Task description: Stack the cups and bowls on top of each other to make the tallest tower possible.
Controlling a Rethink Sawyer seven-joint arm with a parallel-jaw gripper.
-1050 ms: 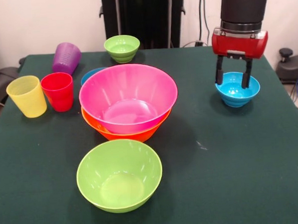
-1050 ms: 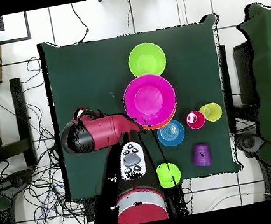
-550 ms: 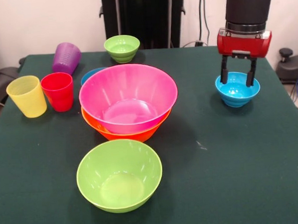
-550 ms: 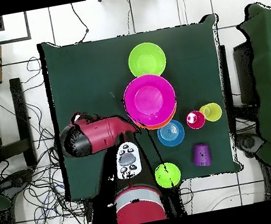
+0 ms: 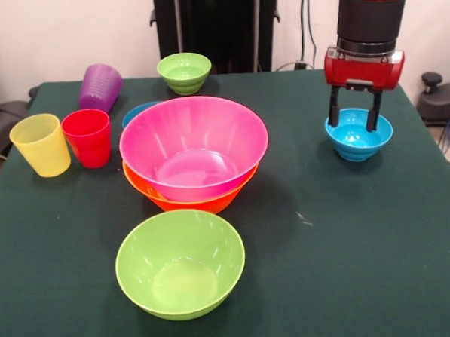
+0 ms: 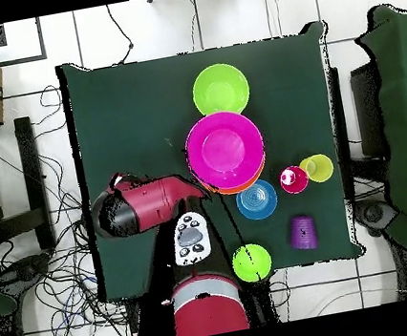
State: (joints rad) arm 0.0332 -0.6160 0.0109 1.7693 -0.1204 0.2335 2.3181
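Note:
My gripper (image 5: 352,125) is open at the table's right side, its two fingers down over a small blue bowl (image 5: 359,137) with nothing held. A pink bowl (image 5: 193,144) sits nested in an orange bowl (image 5: 187,201) at the table's middle; the pink bowl (image 6: 225,148) also shows from above. A second blue bowl (image 5: 137,112) peeks out behind them. A medium green bowl (image 5: 180,263) lies at the front and a small green bowl (image 5: 184,71) at the back. The yellow cup and red cup stand at the left, and the purple cup lies on its side there.
In the overhead view the arm's red and black head (image 6: 141,204) covers the gripper and the bowl under it. The dark green table (image 5: 366,267) is ringed by cables on the floor and chairs at both sides.
The gripper drifted slightly right and up, then came back left and a little down. It stays open over the blue bowl. No bowl or cup has moved.

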